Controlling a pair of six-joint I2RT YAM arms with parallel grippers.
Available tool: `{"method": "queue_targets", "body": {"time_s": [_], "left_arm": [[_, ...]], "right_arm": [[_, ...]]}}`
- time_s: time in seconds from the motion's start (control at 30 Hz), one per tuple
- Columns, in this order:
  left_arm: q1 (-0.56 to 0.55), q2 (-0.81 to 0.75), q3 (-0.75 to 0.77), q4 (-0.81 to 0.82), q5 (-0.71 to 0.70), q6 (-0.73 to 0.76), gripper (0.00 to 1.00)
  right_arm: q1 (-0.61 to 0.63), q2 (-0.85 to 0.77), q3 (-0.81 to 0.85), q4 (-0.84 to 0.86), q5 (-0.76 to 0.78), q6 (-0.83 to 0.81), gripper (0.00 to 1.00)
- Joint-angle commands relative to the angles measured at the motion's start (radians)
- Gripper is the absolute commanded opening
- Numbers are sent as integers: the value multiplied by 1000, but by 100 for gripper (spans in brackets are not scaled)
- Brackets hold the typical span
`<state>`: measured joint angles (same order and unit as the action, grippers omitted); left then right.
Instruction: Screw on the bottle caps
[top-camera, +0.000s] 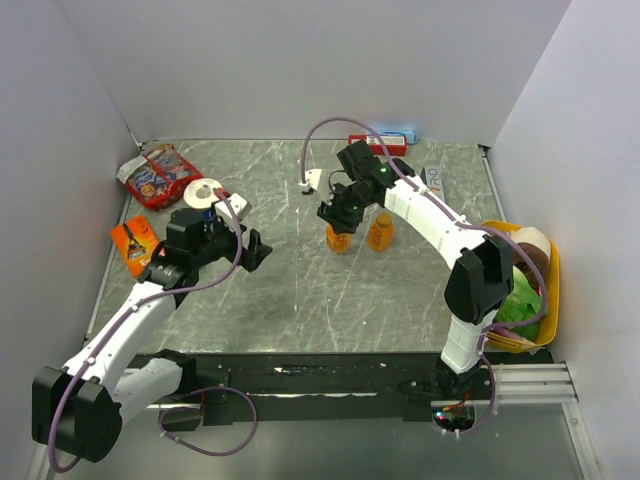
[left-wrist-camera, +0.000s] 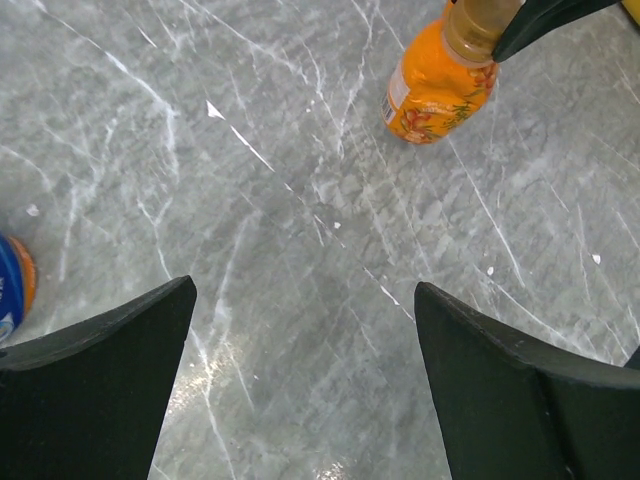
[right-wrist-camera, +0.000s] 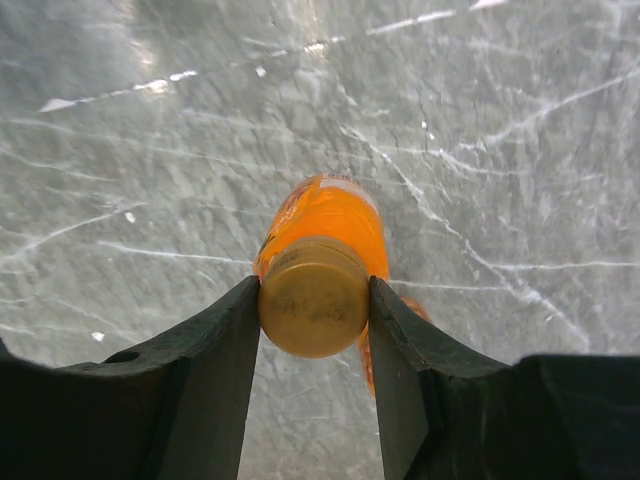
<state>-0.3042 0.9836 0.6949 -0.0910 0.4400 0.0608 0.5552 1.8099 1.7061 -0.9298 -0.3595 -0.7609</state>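
Two small orange bottles stand mid-table: one (top-camera: 338, 240) on the left and a second bottle (top-camera: 380, 232) just to its right. My right gripper (top-camera: 336, 214) hangs over the left bottle (right-wrist-camera: 330, 222) and is shut on its tan-orange bottle cap (right-wrist-camera: 313, 297), one finger on each side, with the cap sitting on the neck. The left wrist view shows that same bottle (left-wrist-camera: 432, 88) at the top right under a black right finger. Left of the bottles, my left gripper (top-camera: 256, 250) is open (left-wrist-camera: 305, 290) over bare table, holding nothing.
A red snack packet (top-camera: 157, 176), a roll (top-camera: 203, 191) and an orange packet (top-camera: 134, 246) lie at the far left. A white card (top-camera: 312, 180) and a red box (top-camera: 375, 143) lie at the back. A yellow bowl (top-camera: 551, 290) sits at the right edge.
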Motion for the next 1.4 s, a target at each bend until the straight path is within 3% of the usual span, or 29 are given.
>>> {"method": "queue_targets", "body": {"time_s": [0.0, 0.17, 0.7, 1.2, 1.37], "left_arm": [[8, 42, 66, 22, 45, -29, 96], [10, 89, 110, -10, 58, -7, 96], [10, 176, 175, -4, 92, 13, 96], [10, 175, 157, 13, 109, 8, 96], [10, 171, 150, 19, 112, 8, 96]], "right_arm": [[-23, -26, -52, 108, 10, 2, 29], [-43, -49, -157, 196, 1, -24, 31], [-83, -34, -191, 244, -27, -14, 37], [-83, -6, -168, 236, -9, 23, 66], [-84, -14, -172, 247, -2, 20, 68]]}}
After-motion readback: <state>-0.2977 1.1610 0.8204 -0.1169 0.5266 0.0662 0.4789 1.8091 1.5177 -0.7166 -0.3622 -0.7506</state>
